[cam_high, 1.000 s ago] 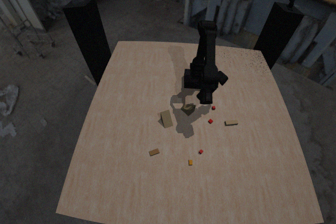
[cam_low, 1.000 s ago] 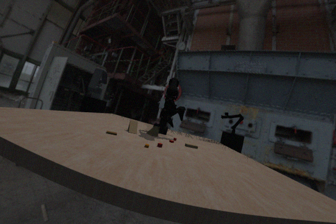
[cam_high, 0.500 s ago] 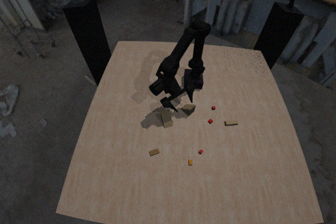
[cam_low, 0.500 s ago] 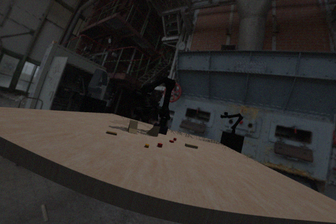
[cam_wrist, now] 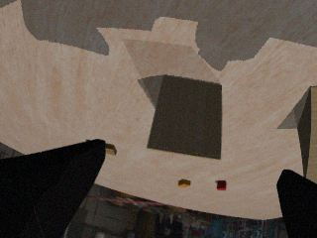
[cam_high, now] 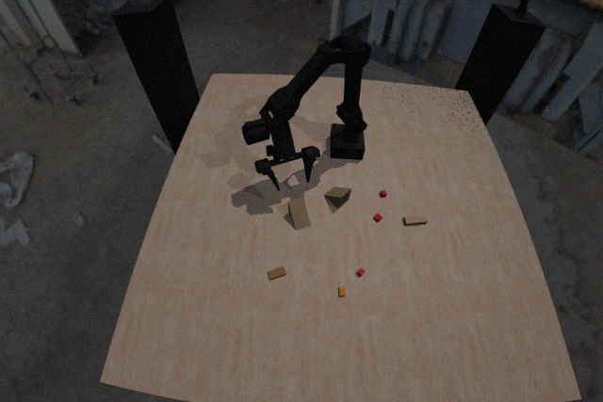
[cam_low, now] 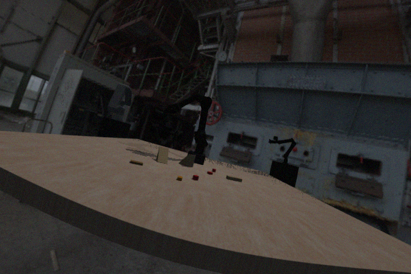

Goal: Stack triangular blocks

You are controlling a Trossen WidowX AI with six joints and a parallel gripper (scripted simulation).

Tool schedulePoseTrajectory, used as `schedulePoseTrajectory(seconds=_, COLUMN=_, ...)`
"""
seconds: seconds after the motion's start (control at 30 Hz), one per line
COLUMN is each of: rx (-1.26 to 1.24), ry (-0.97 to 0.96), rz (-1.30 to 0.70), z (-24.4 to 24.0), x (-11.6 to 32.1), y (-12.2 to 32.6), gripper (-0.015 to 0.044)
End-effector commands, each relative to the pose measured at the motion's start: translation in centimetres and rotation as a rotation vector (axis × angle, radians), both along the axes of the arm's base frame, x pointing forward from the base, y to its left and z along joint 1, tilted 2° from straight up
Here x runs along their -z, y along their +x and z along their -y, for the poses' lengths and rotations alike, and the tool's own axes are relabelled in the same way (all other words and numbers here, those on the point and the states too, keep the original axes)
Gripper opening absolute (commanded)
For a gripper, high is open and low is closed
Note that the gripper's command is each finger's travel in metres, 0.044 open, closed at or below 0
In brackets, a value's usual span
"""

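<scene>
One triangular block (cam_high: 298,214) (cam_low: 162,154) (cam_wrist: 185,119) stands on the table, left of the other in the top view; in the wrist view its dark face lies between the fingertips in the picture. The other triangular block (cam_high: 337,196) (cam_low: 188,160) (cam_wrist: 312,134) stands on the table to the right, nearer the arm's base, and is cut off at the right edge of the wrist view. The two blocks are apart. My gripper (cam_high: 293,185) (cam_wrist: 197,167) is wide open and empty, above the table behind the left block. In the exterior view the gripper cannot be made out.
A small plank (cam_high: 276,273) (cam_low: 136,162) lies front left, another plank (cam_high: 415,219) (cam_low: 234,178) to the right. Red cubes (cam_high: 378,217) (cam_high: 382,193) (cam_high: 360,272) and an orange piece (cam_high: 341,291) (cam_low: 179,178) lie right and in front. The arm's base (cam_high: 347,144) stands behind the right block.
</scene>
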State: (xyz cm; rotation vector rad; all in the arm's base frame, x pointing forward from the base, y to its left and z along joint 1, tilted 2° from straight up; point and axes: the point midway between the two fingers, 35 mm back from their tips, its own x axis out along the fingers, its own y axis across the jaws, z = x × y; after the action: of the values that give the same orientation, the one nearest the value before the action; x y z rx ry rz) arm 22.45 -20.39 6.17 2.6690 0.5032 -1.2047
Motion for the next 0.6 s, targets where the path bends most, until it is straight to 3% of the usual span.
schedulePoseTrajectory(seconds=0.0, rx=0.001, ry=-0.006, rz=0.009, z=0.2, x=0.3, y=0.2, gripper=0.0440)
schedulePoseTrajectory(seconds=0.57, rx=0.000, ry=-0.006, rz=0.008, z=0.0, x=2.4, y=2.0, gripper=0.0440)
